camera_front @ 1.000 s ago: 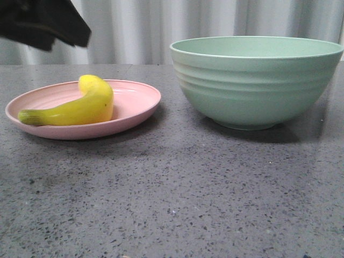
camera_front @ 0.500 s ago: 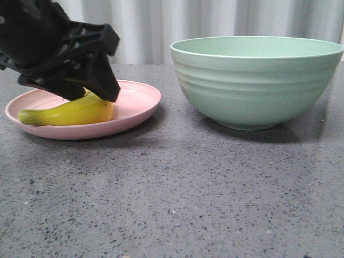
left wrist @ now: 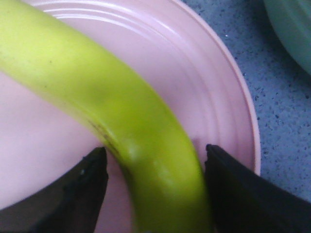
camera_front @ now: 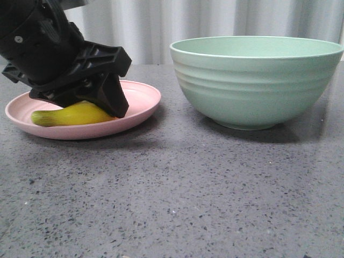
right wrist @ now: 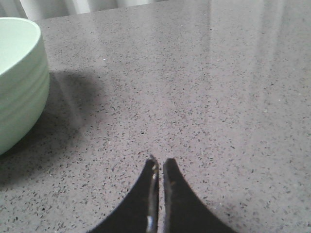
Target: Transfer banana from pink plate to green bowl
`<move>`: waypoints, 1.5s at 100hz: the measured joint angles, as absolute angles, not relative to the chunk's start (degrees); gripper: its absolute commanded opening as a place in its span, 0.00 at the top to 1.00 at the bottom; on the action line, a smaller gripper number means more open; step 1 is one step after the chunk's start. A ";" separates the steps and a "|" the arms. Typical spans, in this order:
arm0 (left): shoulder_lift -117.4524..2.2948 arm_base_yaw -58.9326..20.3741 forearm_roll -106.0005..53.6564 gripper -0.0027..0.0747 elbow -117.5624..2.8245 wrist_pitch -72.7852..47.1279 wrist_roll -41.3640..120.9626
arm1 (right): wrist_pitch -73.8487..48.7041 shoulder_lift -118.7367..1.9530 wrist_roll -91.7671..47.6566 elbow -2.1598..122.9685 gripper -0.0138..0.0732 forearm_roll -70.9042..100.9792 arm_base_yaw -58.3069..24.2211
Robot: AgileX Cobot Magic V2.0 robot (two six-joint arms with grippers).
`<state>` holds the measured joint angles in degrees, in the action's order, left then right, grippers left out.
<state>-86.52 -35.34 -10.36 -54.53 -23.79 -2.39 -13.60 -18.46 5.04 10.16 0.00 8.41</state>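
Observation:
The yellow banana (camera_front: 70,114) lies on the pink plate (camera_front: 141,99) at the left of the table. My left gripper (camera_front: 95,105) has come down over it and covers its right half in the front view. In the left wrist view the banana (left wrist: 121,111) runs between the two black fingers of the left gripper (left wrist: 155,155), which stands open: one finger is apart from the peel, the other sits right against it. The plate (left wrist: 218,97) shows under it. The green bowl (camera_front: 252,80) stands at the right. My right gripper (right wrist: 159,162) is shut on nothing over bare table.
Grey speckled tabletop (camera_front: 177,193) stretches in front of plate and bowl, with a gap between the two. A pale curtain (camera_front: 215,21) hangs behind. The bowl's side (right wrist: 17,82) shows at the edge of the right wrist view.
The left arm came down from the upper left onto the plate and now straddles the banana. The banana has shifted a little to the right on the plate.

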 measured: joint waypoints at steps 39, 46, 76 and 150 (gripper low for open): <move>-86.52 -35.34 -10.22 0.73 -54.80 -24.34 -2.36 | -13.60 -18.46 5.04 10.16 0.91 0.00 8.41; -86.52 -35.34 -10.22 0.75 -54.80 -24.34 -2.26 | -13.60 -18.46 5.04 10.16 0.91 0.00 8.41; -85.45 -35.34 -10.22 0.75 -55.31 -25.57 -2.14 | -16.74 -18.59 5.04 11.07 0.91 0.00 4.94; -77.04 -50.84 -10.09 0.75 -61.21 -27.25 -1.92 | -41.60 -33.47 5.04 39.40 0.40 5.87 -8.07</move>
<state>-77.04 -50.84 -10.09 -61.21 -27.25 -1.92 -41.60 -33.47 5.04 39.40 5.87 -8.07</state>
